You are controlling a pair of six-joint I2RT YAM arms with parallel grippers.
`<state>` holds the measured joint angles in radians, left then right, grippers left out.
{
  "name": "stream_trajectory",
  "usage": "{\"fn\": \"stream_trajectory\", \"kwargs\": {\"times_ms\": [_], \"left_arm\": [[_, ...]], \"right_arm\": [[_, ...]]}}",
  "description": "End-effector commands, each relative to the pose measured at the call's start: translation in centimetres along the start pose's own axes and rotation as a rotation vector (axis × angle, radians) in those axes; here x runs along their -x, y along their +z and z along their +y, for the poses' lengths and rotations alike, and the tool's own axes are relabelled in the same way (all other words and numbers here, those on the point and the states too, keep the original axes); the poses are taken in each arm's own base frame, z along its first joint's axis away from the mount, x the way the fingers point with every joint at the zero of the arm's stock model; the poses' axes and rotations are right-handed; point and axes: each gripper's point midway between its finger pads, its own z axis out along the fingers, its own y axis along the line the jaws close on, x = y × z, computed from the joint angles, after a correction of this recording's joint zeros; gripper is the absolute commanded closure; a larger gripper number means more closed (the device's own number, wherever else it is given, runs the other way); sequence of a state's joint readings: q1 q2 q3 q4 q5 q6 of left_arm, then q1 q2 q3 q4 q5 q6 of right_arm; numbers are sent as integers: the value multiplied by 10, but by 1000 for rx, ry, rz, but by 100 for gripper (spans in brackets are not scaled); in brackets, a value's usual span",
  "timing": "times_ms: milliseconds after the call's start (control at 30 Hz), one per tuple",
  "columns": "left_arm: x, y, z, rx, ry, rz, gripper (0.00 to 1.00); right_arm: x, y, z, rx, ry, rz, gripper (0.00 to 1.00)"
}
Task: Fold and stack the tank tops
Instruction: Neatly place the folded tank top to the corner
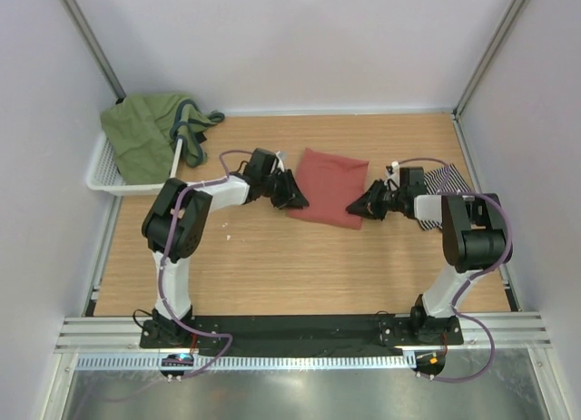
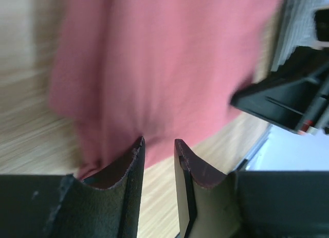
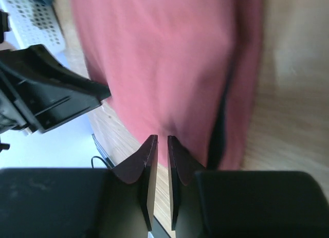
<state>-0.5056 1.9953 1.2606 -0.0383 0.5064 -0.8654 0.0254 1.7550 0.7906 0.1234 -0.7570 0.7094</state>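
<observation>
The salmon-red tank top [image 1: 329, 188] lies folded into a flat square in the middle of the table. My left gripper [image 1: 296, 199] sits at its left edge and my right gripper [image 1: 359, 206] at its right near corner. In the left wrist view the cloth [image 2: 164, 58] lies just past the left gripper [image 2: 159, 141]. That gripper's jaws stand apart with bare wood showing between them. In the right wrist view the right gripper [image 3: 162, 138] has a narrow empty gap and its tips reach the cloth [image 3: 164, 58]. The striped tank top [image 1: 449, 179] lies behind the right arm.
A white basket [image 1: 102, 173] stands at the back left with a green garment [image 1: 145, 130] heaped in it and hanging over its rim. Walls close the table at the back and along both sides.
</observation>
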Motion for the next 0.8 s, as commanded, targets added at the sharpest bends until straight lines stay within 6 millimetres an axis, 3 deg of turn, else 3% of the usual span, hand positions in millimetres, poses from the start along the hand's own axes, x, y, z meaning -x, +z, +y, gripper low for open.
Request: {"fn": "stream_trajectory", "kwargs": {"times_ms": [0,167,233,333,400,500,767], "left_arm": [[-15,3,19,18,-32,25,70],[-25,5,43,75,-18,32,71],[-25,3,41,72,0,28,71],[-20,-14,28,57,56,-14,63],[-11,-31,14,51,102,-72,50],[-3,-52,6,75,142,-137,40],[9,-68,14,209,174,-160,34]], "right_arm": [[-16,-5,-10,-25,-24,10,81],[-14,-15,-29,-155,-48,-48,74],[-8,-22,-32,-210,-66,-78,68],[5,-39,-22,-266,-117,-140,56],[15,-54,-16,-315,-154,-199,49],[29,-69,-13,-377,-177,-271,41],[57,-96,-21,-557,-191,-389,34]]}}
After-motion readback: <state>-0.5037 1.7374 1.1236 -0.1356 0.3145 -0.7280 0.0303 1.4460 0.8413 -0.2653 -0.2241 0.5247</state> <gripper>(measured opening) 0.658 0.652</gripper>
